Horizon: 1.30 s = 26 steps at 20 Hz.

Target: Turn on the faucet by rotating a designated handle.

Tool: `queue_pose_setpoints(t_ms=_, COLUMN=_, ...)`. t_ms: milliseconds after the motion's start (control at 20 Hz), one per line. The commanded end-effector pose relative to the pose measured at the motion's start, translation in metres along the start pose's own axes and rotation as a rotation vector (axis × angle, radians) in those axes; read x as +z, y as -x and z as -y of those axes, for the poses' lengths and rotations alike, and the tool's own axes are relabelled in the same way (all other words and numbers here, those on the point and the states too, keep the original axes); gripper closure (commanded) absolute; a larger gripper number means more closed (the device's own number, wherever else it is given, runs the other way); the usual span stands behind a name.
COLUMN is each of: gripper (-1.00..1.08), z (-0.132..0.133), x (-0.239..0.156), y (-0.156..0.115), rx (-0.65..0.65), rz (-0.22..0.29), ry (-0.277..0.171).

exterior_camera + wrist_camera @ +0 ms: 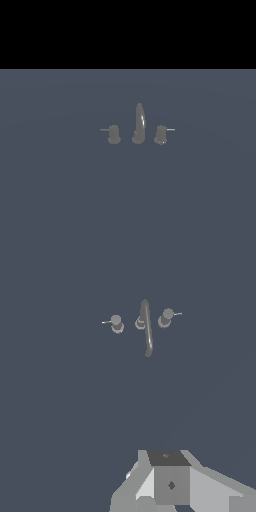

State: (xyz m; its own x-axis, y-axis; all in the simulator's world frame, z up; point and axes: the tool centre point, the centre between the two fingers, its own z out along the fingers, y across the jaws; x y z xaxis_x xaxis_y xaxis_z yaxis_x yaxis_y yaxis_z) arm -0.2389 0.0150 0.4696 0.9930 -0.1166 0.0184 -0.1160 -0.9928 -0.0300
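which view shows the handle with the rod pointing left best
The wrist view: it looks down on the handle, so the round knob and its thin rod stand out clearly, apart from the spout. The exterior view shows the same handle side-on, small and dim, its rod faint. The claw is far from it.

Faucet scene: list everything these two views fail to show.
- Claw: absent from the exterior view; in the wrist view the bottom edge cuts it off, so open or shut cannot be told.
- Stubby grey knob with its thin rod pointing to the exterior view's left: too small to read any markings.
- Tall dull-grey arched spout: outlet hidden in the exterior view by its own curve.
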Motion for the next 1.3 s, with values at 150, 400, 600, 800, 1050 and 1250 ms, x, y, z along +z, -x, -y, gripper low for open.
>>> queue_pose_setpoints(t_ms=150, gripper=1.08, z=0.020, x=0.027, y=-0.011, rx=0.094, rz=0.000, ry=0.002)
queue_pose_setpoints(t_ms=400, gripper=1.08, z=0.041, x=0.057, y=-0.026, rx=0.200, rz=0.000, ry=0.004)
queue_pose_setpoints(t_ms=600, gripper=1.08, z=0.056, x=0.081, y=-0.039, rx=0.285, rz=0.000, ry=0.005)
queue_pose_setpoints(t_ms=800, gripper=1.08, z=0.071, x=0.105, y=-0.054, rx=0.370, rz=0.000, ry=0.006)
queue_pose_setpoints(t_ms=1050, gripper=1.08, z=0.087, x=0.135, y=-0.075, rx=0.474, rz=0.000, ry=0.007)
queue_pose_setpoints(t_ms=1250, gripper=1.08, z=0.098, x=0.158, y=-0.092, rx=0.555, rz=0.000, ry=0.007)
